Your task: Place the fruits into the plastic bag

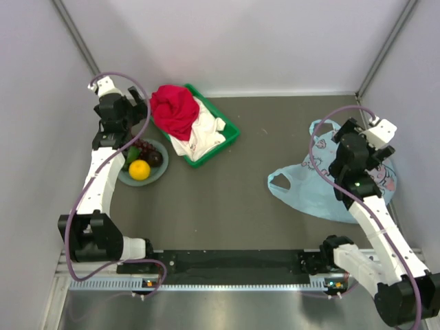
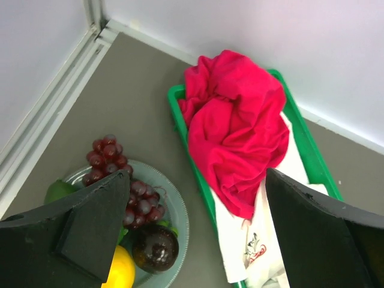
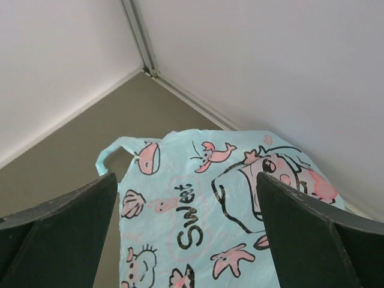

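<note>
Top external view showed the fruits [image 1: 139,170] on the plate [image 1: 157,177] at far left, the plastic bag [image 1: 309,196] lying flat at far right — well apart. Likely fault: the bag's mouth looked collapsed, so a released fruit could roll off. Left gripper [image 2: 195,180] and right gripper [image 3: 186,180] stood wide apart, empty — one by the plate, the other over the bag.

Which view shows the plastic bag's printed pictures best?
Right wrist: the plastic bag fills the lower middle of the frame, cartoons and the word Sweet legible. Top external shows it small, partly behind the right arm. Left wrist shows none of it.
</note>
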